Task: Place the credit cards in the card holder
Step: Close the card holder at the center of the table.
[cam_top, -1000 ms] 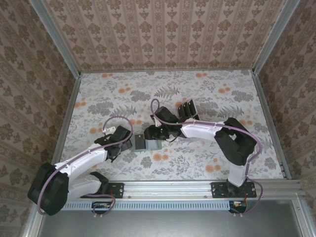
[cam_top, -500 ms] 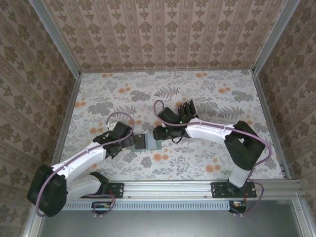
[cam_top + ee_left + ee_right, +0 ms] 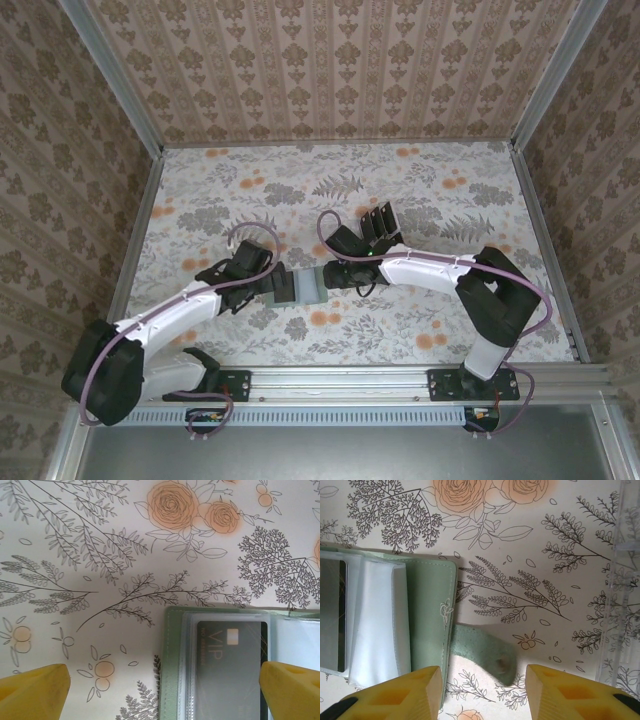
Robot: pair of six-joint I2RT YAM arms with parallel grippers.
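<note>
The card holder [image 3: 310, 288] lies open on the floral bench [image 3: 200, 200], near the middle of the near half, between the two arms. One credit card [image 3: 232, 672], dark with "VIP" printed on it, sits inside a clear pocket of the holder. More black credit cards [image 3: 378, 220] stand in a clear rack [image 3: 385, 212] just beyond the right arm's wrist. The left end effector [image 3: 162, 694] is released, its yellow fingers [image 3: 35, 690] spread wide over the holder's left edge and the card. The right end effector [image 3: 484, 690] hangs over the holder's right side, its fingers [image 3: 395, 695] parted and pinching nothing, with the green closing strap [image 3: 480, 652] lying flat on the bench between them.
</note>
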